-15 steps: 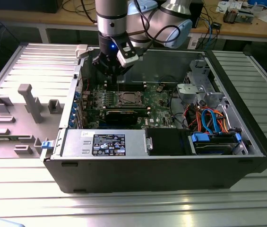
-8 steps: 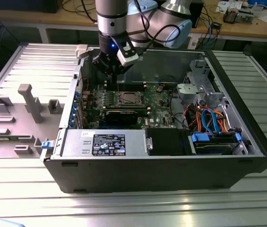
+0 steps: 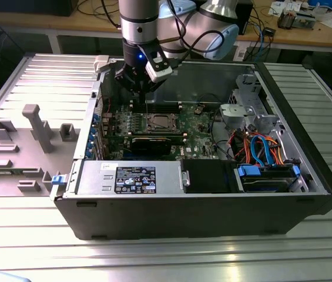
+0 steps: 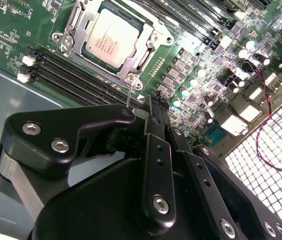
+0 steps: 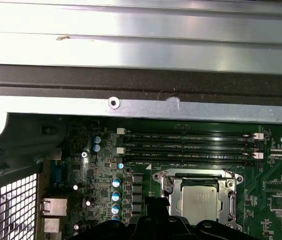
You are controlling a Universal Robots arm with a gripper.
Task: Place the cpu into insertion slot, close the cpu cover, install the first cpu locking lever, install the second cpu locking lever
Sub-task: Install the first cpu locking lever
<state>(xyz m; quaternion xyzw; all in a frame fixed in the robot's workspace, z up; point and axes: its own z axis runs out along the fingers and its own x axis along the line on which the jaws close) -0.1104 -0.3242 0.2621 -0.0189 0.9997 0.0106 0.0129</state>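
CPU (image 4: 107,38), dull silver top up, seated flat in insertion slot (image 4: 112,41) on green motherboard (image 4: 11,25); also seen in first wrist view (image 5: 199,199) and, small, in exterior view (image 3: 157,123). CPU cover (image 4: 148,46) down over it, frame lying around chip edges, metal top showing through window. Thin wire lever (image 4: 129,92) standing up from cover corner nearest end effector, apparently not latched; state of other lever not discernible. Four long black memory slots (image 5: 188,146) just beside socket, parallel to one edge. Row of silver-topped capacitors (image 5: 116,195) on adjacent side of socket. End effector (image 4: 154,100) above board, just beside socket corner carrying lever, tips close to wire; fingers (image 4: 156,107) pressed together, nothing visibly pinched. In exterior view, end effector (image 3: 137,88) hanging inside open computer case (image 3: 213,211), directly over memory-slot side of socket. Long black expansion card (image 3: 154,143) on socket's opposite side. Case resting on ribbed metal worktop (image 3: 324,247); grey plastic fixtures (image 3: 36,126) right beside case on worktop.
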